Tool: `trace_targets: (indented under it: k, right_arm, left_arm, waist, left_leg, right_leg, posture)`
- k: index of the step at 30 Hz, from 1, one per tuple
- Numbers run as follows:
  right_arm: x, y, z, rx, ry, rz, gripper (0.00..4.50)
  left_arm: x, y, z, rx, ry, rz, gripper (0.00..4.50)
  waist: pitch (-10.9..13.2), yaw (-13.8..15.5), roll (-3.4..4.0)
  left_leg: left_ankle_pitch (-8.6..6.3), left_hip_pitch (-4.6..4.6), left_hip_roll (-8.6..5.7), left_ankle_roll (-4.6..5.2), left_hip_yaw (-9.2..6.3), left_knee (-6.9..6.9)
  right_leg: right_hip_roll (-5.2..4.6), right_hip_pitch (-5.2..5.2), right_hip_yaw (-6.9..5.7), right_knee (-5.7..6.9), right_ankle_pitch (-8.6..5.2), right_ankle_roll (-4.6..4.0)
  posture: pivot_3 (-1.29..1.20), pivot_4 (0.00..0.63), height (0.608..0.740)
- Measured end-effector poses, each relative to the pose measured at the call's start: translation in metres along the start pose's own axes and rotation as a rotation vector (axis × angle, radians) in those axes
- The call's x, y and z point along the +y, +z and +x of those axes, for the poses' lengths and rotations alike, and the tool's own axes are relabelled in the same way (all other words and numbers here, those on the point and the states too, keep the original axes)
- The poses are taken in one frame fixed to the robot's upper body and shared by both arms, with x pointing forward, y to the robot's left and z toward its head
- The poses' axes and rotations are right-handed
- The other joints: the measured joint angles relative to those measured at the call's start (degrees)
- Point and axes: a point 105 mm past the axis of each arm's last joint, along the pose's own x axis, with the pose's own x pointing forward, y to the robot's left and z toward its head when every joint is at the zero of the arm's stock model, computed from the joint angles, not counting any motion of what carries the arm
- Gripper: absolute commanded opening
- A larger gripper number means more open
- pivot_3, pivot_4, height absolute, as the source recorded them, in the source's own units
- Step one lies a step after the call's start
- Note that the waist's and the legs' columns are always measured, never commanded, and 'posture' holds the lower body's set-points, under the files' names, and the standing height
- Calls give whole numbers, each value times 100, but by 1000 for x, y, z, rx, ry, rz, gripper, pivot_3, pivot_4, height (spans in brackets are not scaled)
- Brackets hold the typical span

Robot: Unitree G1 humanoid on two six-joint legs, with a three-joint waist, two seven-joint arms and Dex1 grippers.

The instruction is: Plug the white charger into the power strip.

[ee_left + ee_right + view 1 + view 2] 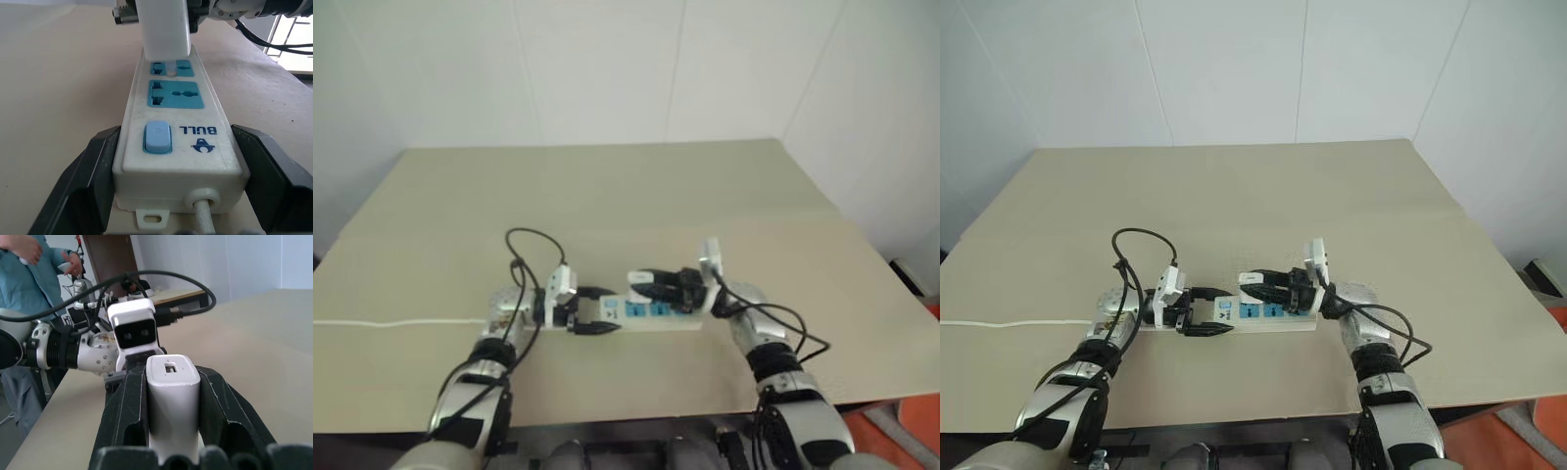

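The power strip (178, 122) lies on the tan table (636, 186) with its long axis running left to right, its cord end clamped between the black fingers of the left gripper (178, 196). The right gripper (173, 431) grasps the white charger (172, 404) and holds it just above a blue-faced socket (171, 67) toward the strip's left end, so the plugging move likely runs straight down.

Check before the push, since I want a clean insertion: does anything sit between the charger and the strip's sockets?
Nothing visible does. The white charger, clamped in the right gripper, sits right over a blue socket of the power strip, which the left gripper grips at its switch end.
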Motion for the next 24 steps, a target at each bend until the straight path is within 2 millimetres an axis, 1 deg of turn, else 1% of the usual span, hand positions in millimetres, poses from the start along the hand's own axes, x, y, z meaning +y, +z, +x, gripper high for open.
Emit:
trace_targets:
  k: [4, 6, 10, 18, 24]
  right_arm:
    - [-5, -2, 4, 20, 5, -27, 1114]
    - [-5, -5, 6, 11, 5, -26, 1114]
    - [-5, -6, 9, 13, 18, -25, 1114]
    - [-5, -9, 8, 13, 20, -30, 1114]
    - [-3, -14, 7, 60, 45, -48, 1114]
  left_arm:
    - [-1, 0, -1, 1, 0, -3, 3245]
    - [-2, 0, -1, 2, -2, -2, 3245]
    - [-2, 0, -1, 0, 2, -8, 3245]
    - [-2, 0, -2, 1, 5, -10, 3245]
    - [-3, 0, 0, 1, 1, -10, 3245]
  waist:
    - [0, -7, 0]
    - [0, -8, 0]
    - [0, -8, 0]
    - [-1, -8, 2]
    - [-2, -3, 2]
  left_leg:
    - [0, 1, 4, 0, 0, -5]
    - [0, 1, 4, 0, 0, -7]
    - [0, 1, 4, 0, 0, -7]
    - [0, 5, 4, 0, 0, -7]
    - [0, 5, 4, 0, 0, -7]
  right_leg:
    - [4, 0, 0, -3, 0, -1]
    - [4, 0, 0, -3, 0, -2]
    - [4, 0, 1, -2, 1, -2]
    - [4, 2, 2, 0, 1, -3]
    - [4, 4, 2, -2, 1, -2]
  posture:
    - [0, 150, 740]
    - [0, 150, 740]
    - [0, 150, 740]
    - [0, 150, 740]
    - [0, 150, 740]
